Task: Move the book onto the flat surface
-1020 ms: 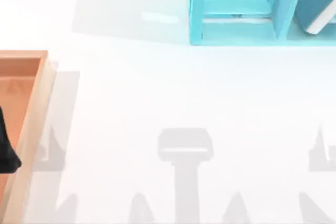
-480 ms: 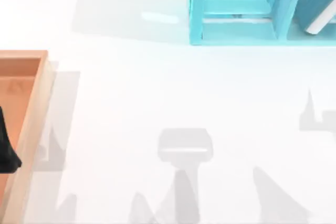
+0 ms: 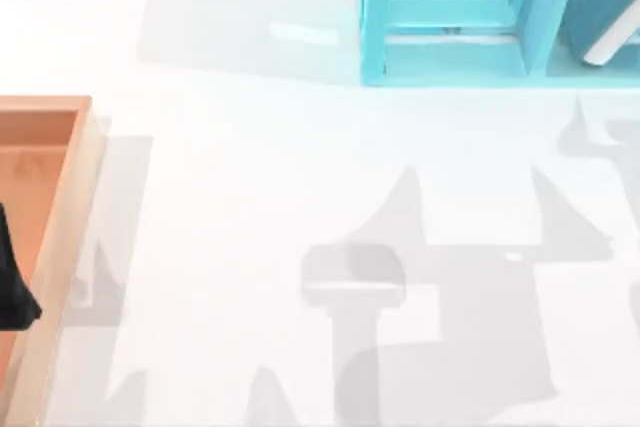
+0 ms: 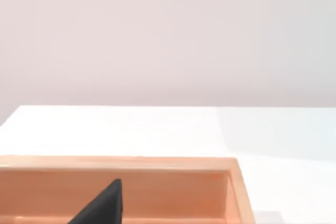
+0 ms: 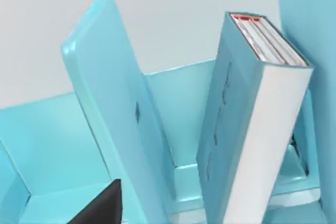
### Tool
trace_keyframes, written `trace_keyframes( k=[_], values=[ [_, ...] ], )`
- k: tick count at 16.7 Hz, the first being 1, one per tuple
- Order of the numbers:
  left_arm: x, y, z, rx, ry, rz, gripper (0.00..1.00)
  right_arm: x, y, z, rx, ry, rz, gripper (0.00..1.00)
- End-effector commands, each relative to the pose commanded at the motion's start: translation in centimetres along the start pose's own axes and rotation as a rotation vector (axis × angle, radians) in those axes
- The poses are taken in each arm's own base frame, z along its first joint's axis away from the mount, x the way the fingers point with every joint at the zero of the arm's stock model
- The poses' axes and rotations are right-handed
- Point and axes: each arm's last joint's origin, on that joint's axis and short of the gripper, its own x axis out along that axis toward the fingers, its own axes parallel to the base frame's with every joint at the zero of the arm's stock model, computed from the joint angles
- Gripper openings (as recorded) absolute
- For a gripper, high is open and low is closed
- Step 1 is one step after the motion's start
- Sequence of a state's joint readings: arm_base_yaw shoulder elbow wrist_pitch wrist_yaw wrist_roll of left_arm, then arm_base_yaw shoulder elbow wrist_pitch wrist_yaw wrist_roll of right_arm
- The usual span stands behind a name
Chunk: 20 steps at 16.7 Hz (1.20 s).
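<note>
Right wrist view puts my right hand [image 5: 100,208] close before the book [image 5: 252,124], which stands tilted in a compartment of the cyan shelf [image 5: 113,103]; whether that hand is open I cannot tell. From above, the book [image 3: 605,7] sits at one o'clock in the shelf. My left hand [image 3: 12,287] hovers over the tray [image 3: 65,217] at nine o'clock, spread unclear.
</note>
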<state>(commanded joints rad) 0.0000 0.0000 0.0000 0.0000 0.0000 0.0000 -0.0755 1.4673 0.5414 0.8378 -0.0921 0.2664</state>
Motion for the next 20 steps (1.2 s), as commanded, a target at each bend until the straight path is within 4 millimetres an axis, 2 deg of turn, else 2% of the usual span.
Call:
trace_keyframes(
  k=[4,8,10,16,18,20],
  values=[
    [0.0,0.0,0.0,0.0,0.0,0.0,1.0,5.6,-2.2,-4.6,0.074,0.045,0.001,1.0],
    [0.0,0.0,0.0,0.0,0.0,0.0,1.0,8.6,-3.6,-7.9,0.121,0.042,0.015,1.0],
    [0.0,0.0,0.0,0.0,0.0,0.0,1.0,9.2,-3.9,-8.6,0.132,0.035,0.02,1.0],
    [0.0,0.0,0.0,0.0,0.0,0.0,1.0,9.2,-3.7,-8.8,0.132,0.039,0.023,1.0],
    [0.0,0.0,0.0,0.0,0.0,0.0,1.0,10.1,-3.8,-8.8,0.133,0.036,0.021,1.0],
    [0.0,0.0,0.0,0.0,0.0,0.0,1.0,11.7,-3.9,-8.8,0.133,0.034,0.021,1.0]
  ],
)
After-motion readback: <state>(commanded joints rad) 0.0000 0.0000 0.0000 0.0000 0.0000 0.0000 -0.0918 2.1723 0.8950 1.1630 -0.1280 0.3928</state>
